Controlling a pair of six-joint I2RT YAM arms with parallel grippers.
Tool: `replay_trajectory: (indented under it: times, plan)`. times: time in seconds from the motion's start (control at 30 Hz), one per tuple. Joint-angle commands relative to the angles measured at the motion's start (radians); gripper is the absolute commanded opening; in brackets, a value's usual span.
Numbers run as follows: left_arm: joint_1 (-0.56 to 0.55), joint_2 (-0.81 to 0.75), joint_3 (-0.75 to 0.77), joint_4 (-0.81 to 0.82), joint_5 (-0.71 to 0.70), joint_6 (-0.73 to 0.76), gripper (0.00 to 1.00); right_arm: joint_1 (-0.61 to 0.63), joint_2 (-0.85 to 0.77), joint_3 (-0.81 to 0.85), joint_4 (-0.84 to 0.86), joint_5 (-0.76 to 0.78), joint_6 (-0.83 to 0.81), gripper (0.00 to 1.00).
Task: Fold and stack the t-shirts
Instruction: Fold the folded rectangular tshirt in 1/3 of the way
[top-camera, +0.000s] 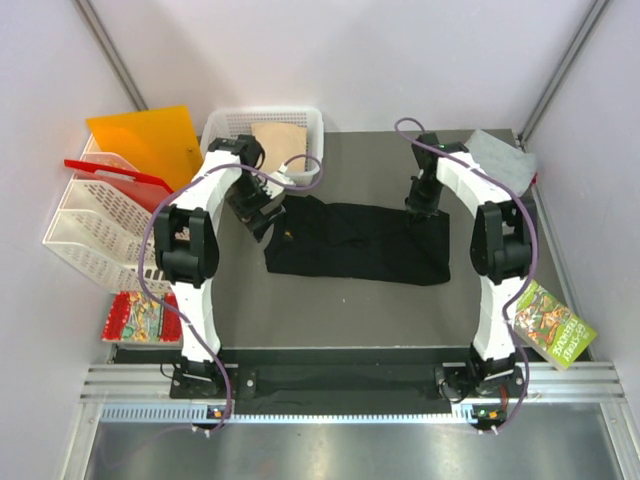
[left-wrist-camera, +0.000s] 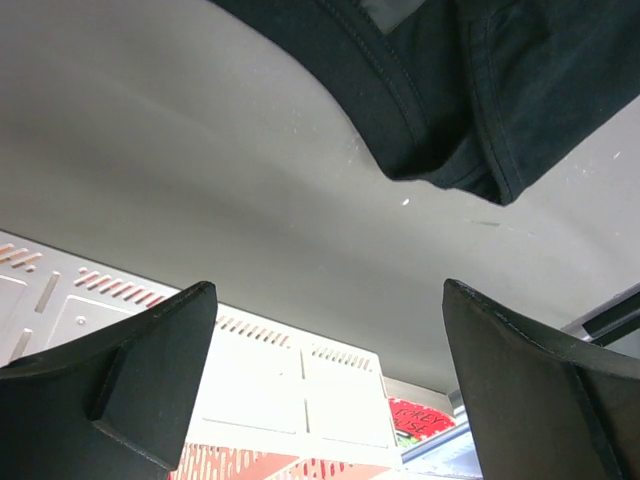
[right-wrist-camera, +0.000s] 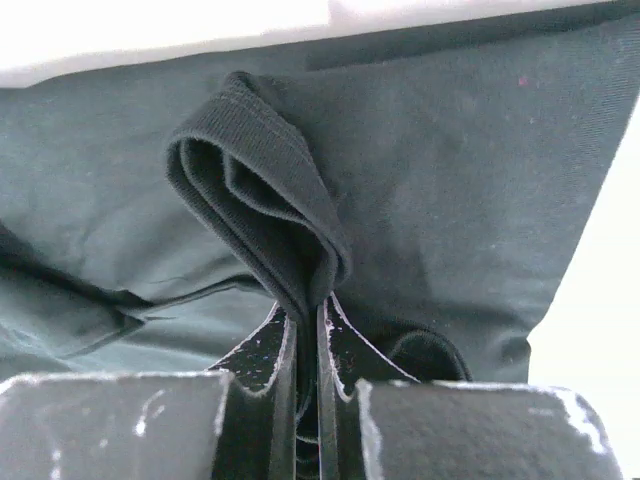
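**Overhead view with two wrist views.** The left arm (top-camera: 200, 220) covered the upper-left corner of the black t-shirt (top-camera: 355, 243), so its edge there could not be traced. The right gripper (top-camera: 425, 210) hid the hem at 2 o'clock. A tan t-shirt (top-camera: 280, 140) lay in the white basket (top-camera: 225, 125) at 11 o'clock, partly behind the left arm's wrist. A grey t-shirt (top-camera: 500, 155) sat at the 1 o'clock corner of the table (top-camera: 370, 300), one side cut off by the right arm (top-camera: 490, 230). The booklet (top-camera: 140, 318) at 8 o'clock showed only in part, between a white rack (top-camera: 90, 230) and the left arm. A second booklet (top-camera: 550, 322) lay at 4 o'clock, and an orange sheet (top-camera: 145, 135) stood at 10 o'clock beside the basket. The black t-shirt lay spread at the table's centre, soft and creased. The right gripper was clamped on a ribbed, doubled fold of it that stood up as a loop. The left gripper (left-wrist-camera: 325, 300) hovered with jaws spread wide, holding nothing, over matte grey table just beside a stitched hem.
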Motion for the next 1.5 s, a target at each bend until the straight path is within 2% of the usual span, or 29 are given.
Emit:
replay_trajectory:
  times: [0.0,0.17,0.83,0.87,0.9,0.93,1.03,1.13,1.3,1.43,1.47]
  plan:
    - [0.015,-0.077,-0.017,0.004,0.009,0.027,0.99,0.064,0.04,0.124,-0.032,-0.014,0.028,0.0]
    - [0.017,-0.086,-0.042,0.016,0.009,0.028,0.99,0.113,0.082,0.219,-0.071,-0.013,0.028,0.0]
    - [0.017,-0.07,-0.056,0.03,0.003,0.03,0.99,0.254,0.163,0.24,-0.059,-0.062,0.025,0.01]
    - [0.017,-0.07,-0.059,0.03,0.004,0.028,0.99,0.259,0.168,0.248,-0.058,-0.075,0.019,0.07]
    - [0.017,-0.07,-0.059,0.03,0.004,0.028,0.99,0.262,0.177,0.253,-0.059,-0.085,0.014,0.2]
    - [0.017,-0.069,-0.06,0.03,0.004,0.028,0.99,0.269,0.183,0.259,-0.064,-0.091,0.011,0.41]
    - [0.017,-0.069,-0.063,0.032,0.004,0.03,0.99,0.282,0.206,0.295,-0.087,-0.115,-0.016,0.6]
    - [0.017,-0.067,-0.065,0.03,0.007,0.028,0.99,0.282,0.211,0.317,-0.085,-0.151,-0.039,0.65]
    - [0.015,-0.064,-0.066,0.03,0.006,0.028,0.99,0.259,0.15,0.345,-0.087,-0.187,-0.056,0.66]
    - [0.015,-0.067,-0.066,0.029,-0.005,0.034,0.99,0.166,0.01,0.253,-0.038,-0.232,-0.039,0.66]
    - [0.015,-0.066,-0.066,0.029,-0.013,0.036,0.99,0.145,-0.023,0.18,-0.024,-0.232,-0.03,0.65]
